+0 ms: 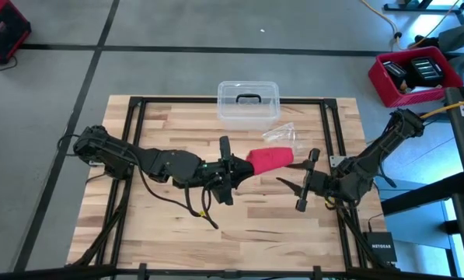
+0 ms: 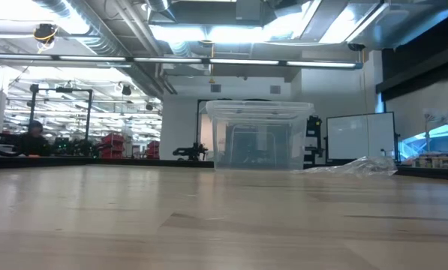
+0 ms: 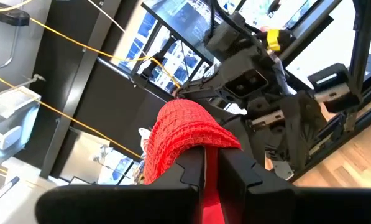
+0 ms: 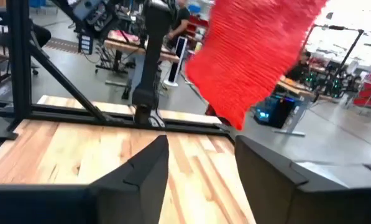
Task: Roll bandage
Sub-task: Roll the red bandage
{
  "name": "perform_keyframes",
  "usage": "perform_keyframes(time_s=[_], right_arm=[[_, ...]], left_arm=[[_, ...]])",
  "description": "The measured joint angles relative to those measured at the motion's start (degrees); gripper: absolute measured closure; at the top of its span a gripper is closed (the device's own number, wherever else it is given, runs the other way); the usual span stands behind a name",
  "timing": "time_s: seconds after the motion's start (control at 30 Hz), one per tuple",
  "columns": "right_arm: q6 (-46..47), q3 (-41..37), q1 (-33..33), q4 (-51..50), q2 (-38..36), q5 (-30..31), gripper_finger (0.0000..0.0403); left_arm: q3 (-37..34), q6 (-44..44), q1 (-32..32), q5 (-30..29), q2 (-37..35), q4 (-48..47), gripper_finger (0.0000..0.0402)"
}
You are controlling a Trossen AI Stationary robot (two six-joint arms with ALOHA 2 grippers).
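The bandage (image 1: 269, 159) is a bright red bunch of soft fabric held above the middle of the table. My left gripper (image 1: 235, 166) reaches in from the table's left and is shut on it. In the left wrist view the bandage (image 3: 185, 130) bulges over the tips of my left gripper (image 3: 211, 155). My right gripper (image 1: 294, 177) stands just to the right of the bandage, open. In the right wrist view the bandage (image 4: 253, 56) hangs ahead of and above my right gripper (image 4: 201, 146), and nothing lies between its fingers. My left gripper pinches the bandage between its two fingers, and red fabric (image 3: 211, 193) shows in the slit between them. The fingers come level from the table's left. The bunched fabric mounds over the fingertips (image 3: 191, 163) and is lifted clear of the table.
A clear plastic box (image 1: 248, 101) with a dark handle stands at the table's far edge (image 1: 177, 99), and a crinkled clear wrapper (image 1: 282, 134) lies in front of it. A red bin (image 1: 414, 74) sits on the floor beyond the far right corner. Bare wood lies near the front edge.
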Motion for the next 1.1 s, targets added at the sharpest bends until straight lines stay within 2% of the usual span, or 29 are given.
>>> perform_keyframes(time_s=[0.13, 0.3, 0.5, 0.7, 0.9, 1.1], right_arm=[[0.2, 0.0, 0.0, -0.5, -0.2, 0.0, 0.0212], [-0.2, 0.0, -0.3, 0.4, -4.2, -1.2, 0.0222], [2.4, 0.0, -6.4, 0.8, -7.2, -12.4, 0.0225], [3.6, 0.0, -14.1, 1.3, -6.2, -20.5, 0.0226], [5.1, 0.0, -17.8, 1.7, -5.3, -29.8, 0.0226], [4.5, 0.0, -18.1, 3.2, -3.2, -31.0, 0.0226]], left_arm=[[0.0, -0.8, 0.0, 0.0, 0.0, 0.0, 0.0384], [0.0, -0.9, -0.4, 0.0, 0.0, 0.0, 0.0384], [0.0, -0.9, -0.7, 0.0, 0.0, 0.0, 0.0384], [0.0, -0.9, -0.7, 0.0, 0.0, 0.0, 0.0384], [0.0, -0.9, -0.7, 0.0, 0.0, 0.0, 0.0384], [0.0, -1.4, -0.7, 0.0, 0.0, 0.0, 0.0384]])
